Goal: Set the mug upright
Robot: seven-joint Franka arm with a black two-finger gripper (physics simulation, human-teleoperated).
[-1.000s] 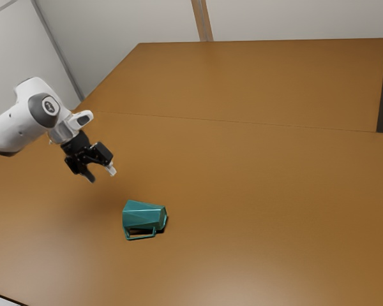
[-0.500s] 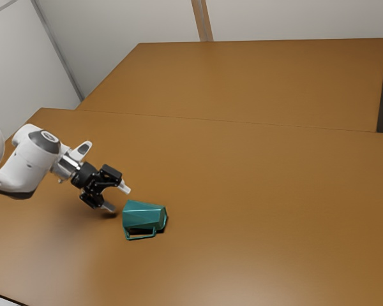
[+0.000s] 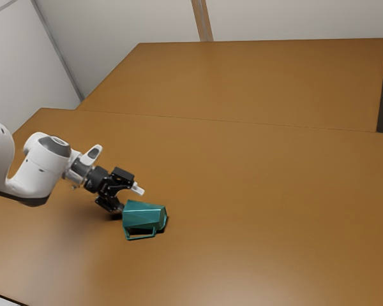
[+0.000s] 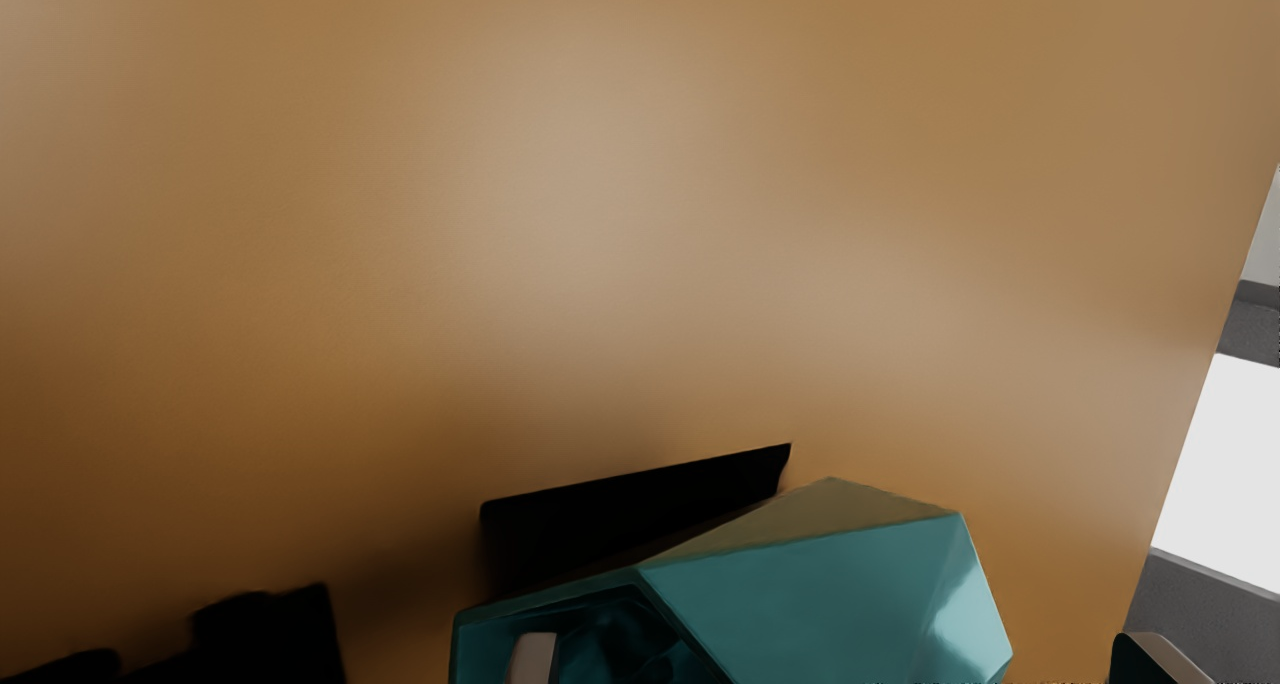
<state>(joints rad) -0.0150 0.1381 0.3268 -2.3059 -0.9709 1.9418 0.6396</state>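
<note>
The teal faceted mug (image 3: pixel 143 215) lies on its side on the brown table (image 3: pixel 242 191), its handle toward the exterior view's bottom. My gripper (image 3: pixel 129 198) is low at the mug's end nearest the arm, its lower finger close beside that end and the other higher up. In the wrist view the open gripper (image 4: pixel 841 659) has its fingers wide apart with part of the mug (image 4: pixel 820 594) between them. One fingertip (image 4: pixel 533 659) overlaps the dark mouth; whether it is inside, I cannot tell. A visible gap separates the other fingertip (image 4: pixel 1150 659) from the mug.
A second brown surface (image 3: pixel 255 83) adjoins the table toward the back, before pale walls. Dark shadows of the mug and hand fall on the tabletop. A table edge (image 4: pixel 1185 454) runs beyond one finger, with white and grey floor past it.
My hand has come down and across toward the exterior view's right, from above the table to the mug's near end. The mug has not visibly moved.
</note>
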